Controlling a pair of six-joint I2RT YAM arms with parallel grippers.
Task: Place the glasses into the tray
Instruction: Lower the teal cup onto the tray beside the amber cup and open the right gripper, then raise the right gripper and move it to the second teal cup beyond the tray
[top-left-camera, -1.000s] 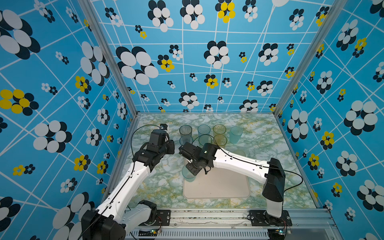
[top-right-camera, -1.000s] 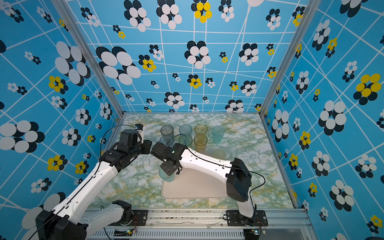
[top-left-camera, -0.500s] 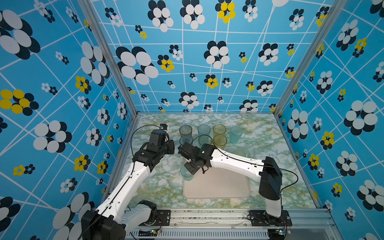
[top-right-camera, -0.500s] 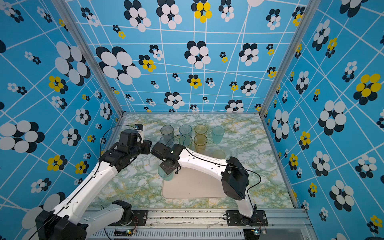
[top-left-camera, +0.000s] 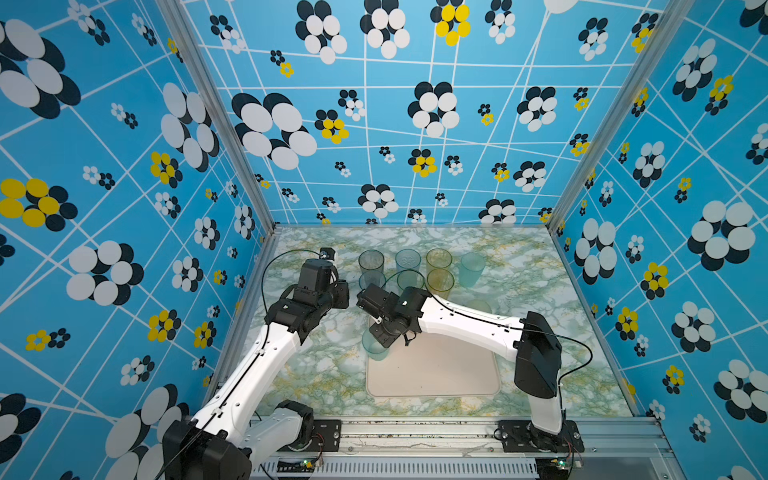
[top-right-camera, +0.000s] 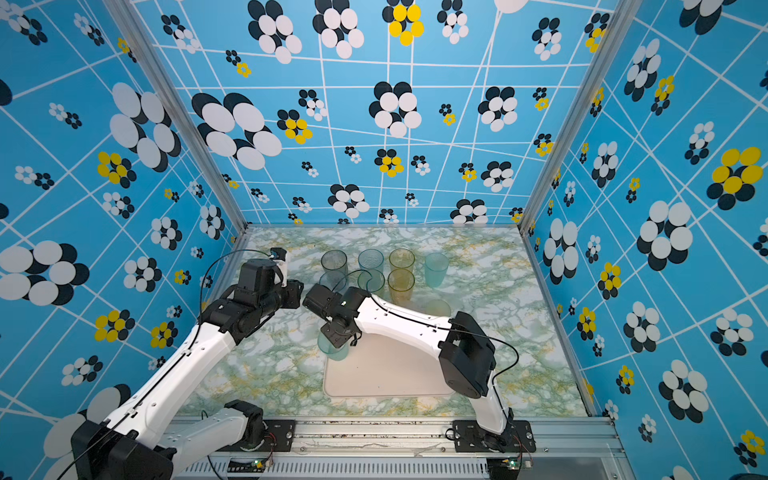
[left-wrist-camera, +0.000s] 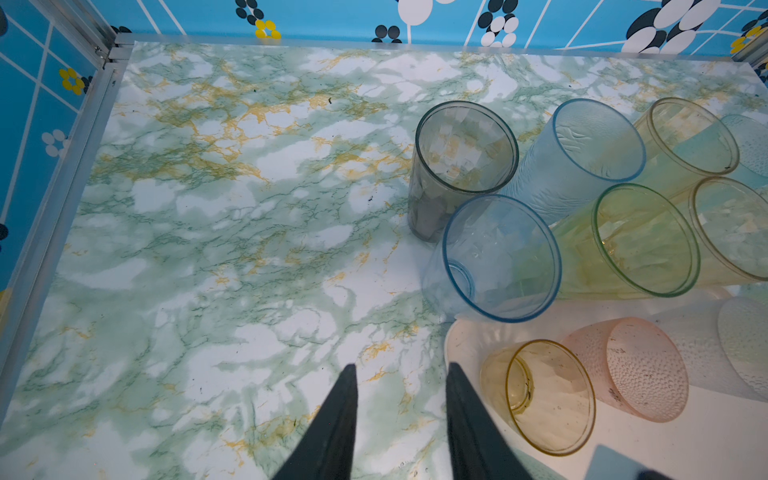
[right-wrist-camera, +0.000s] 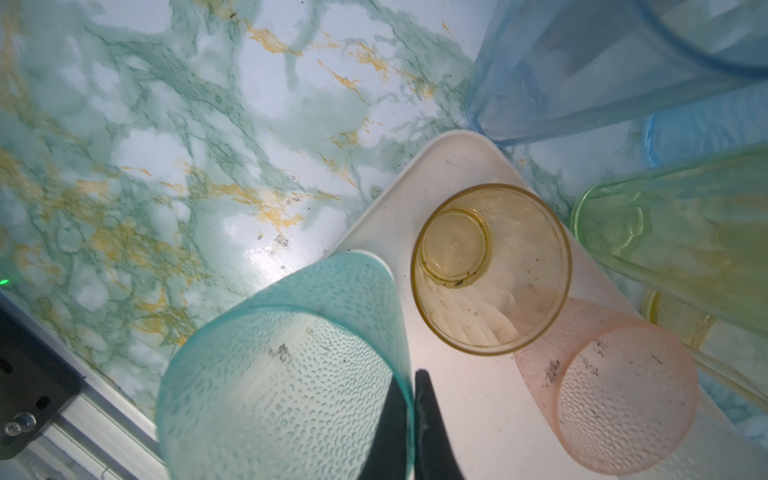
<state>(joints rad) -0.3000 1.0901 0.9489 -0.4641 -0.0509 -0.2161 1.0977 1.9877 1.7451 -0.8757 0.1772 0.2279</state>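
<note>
The left gripper (left-wrist-camera: 401, 368) hangs over the marble tabletop (left-wrist-camera: 216, 249) off the tray's left side, its jaws parted with nothing between them. Just beyond the tray's far edge stand the tall glasses waiting their turn, the tall blue glass (left-wrist-camera: 498, 257) nearest that gripper. A careless reach from here could clip its rim and topple it into its neighbours, which stand packed rim to rim.

At the tray's far-left corner the right gripper (right-wrist-camera: 411, 374) is pinched shut on the wall of the teal tumbler (right-wrist-camera: 282, 374), 1 finger inside and 1 outside. In a top view the tumbler (top-left-camera: 375, 347) straddles the edge of the tray (top-left-camera: 436, 374), so this is the likeliest fault: if it is let go here, its base probably lands on the raised rim and it tips onto the tabletop. Whether it is lifted or resting I cannot tell. The thin-wall grip may also let it swing or slip.

Further in on the tray sit at least 3 glasses already placed, the short amber glass (right-wrist-camera: 490, 270), beside it the pink glass (right-wrist-camera: 623, 395), and next to that a clear textured one. Shifting the teal tumbler inward too far could knock the amber one.
</note>
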